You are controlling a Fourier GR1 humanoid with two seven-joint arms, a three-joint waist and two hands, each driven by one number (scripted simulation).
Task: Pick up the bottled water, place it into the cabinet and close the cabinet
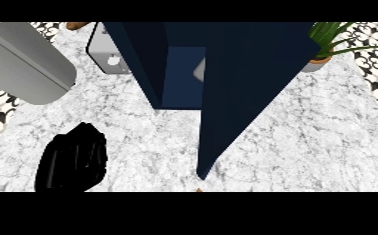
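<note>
Item: marble table [133, 114], seen steeply from above. Item: dark blue cabinet [184, 64] at centre rear, its door [244, 89] swung out toward the viewer, the free edge reaching low and right of centre. Item: bottled water [199, 71], only a small pale sliver showing inside the cabinet opening, just behind the door's edge; its long axis cannot be read from that sliver. Judged as already placed, with the closing of the door left to do. Item: left hand [72, 161], black, low at left above the table, fingers [88, 134] curled together and holding nothing visible; the door's free edge lies to its right, well apart. Item: grey cylindrical object at upper left. Right hand: not shown, so the left is the only hand seen near the door. Item: potted plant [325, 44] at upper right.
</note>
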